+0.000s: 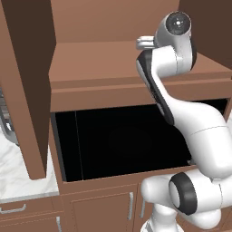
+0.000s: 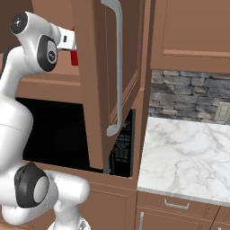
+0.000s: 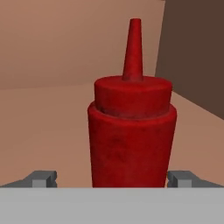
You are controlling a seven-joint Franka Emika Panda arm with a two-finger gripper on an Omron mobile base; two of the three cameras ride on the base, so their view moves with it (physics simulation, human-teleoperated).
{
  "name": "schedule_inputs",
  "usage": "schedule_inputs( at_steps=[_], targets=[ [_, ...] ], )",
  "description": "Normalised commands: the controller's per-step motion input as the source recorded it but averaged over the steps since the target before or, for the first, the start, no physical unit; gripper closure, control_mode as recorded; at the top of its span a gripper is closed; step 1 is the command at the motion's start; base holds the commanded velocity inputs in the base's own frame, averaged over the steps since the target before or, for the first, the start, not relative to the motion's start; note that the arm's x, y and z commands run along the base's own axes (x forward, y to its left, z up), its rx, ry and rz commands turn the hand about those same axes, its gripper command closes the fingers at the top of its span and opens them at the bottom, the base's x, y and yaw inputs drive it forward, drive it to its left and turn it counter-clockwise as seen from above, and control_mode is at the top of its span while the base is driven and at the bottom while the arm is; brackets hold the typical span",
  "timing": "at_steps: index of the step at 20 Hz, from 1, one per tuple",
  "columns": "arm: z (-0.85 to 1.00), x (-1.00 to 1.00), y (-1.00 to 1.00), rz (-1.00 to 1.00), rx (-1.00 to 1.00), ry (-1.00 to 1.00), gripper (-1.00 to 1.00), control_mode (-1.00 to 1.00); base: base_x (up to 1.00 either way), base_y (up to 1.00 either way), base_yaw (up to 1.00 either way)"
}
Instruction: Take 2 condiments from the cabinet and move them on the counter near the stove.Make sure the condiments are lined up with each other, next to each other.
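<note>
A red squeeze bottle [image 3: 131, 131] with a pointed nozzle, one of the condiments, stands upright on the bare wooden shelf of the cabinet [image 1: 90, 63]. My gripper [image 3: 113, 177] is open, reaching into the cabinet, with one fingertip on each side of the bottle's body and a small gap to each. In the right base view a sliver of the red bottle [image 2: 74, 57] shows just past the white hand [image 2: 66, 39], at the edge of the open door. The stove is out of view.
Both cabinet doors stand open: one at the left [image 1: 27, 90], one with a long silver handle [image 2: 112, 67]. A black microwave opening [image 1: 122, 140] lies under the shelf. White marble counter [image 2: 188, 152] runs to the right, below a stone backsplash [image 2: 188, 94].
</note>
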Motion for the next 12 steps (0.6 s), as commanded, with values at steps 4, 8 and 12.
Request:
schedule_inputs(
  at_steps=[4, 8, 12],
  targets=[
    [0.0, 0.0, 0.0, -0.02, 0.0, 0.0, 1.0, -1.0, 0.0, 0.0, 0.0],
    [0.0, 0.0, 0.0, 0.0, 0.0, 0.0, 1.0, -1.0, 0.0, 0.0, 0.0],
    [0.0, 0.0, 0.0, 0.0, 0.0, 0.0, 1.0, -1.0, 0.0, 0.0, 0.0]
  ],
)
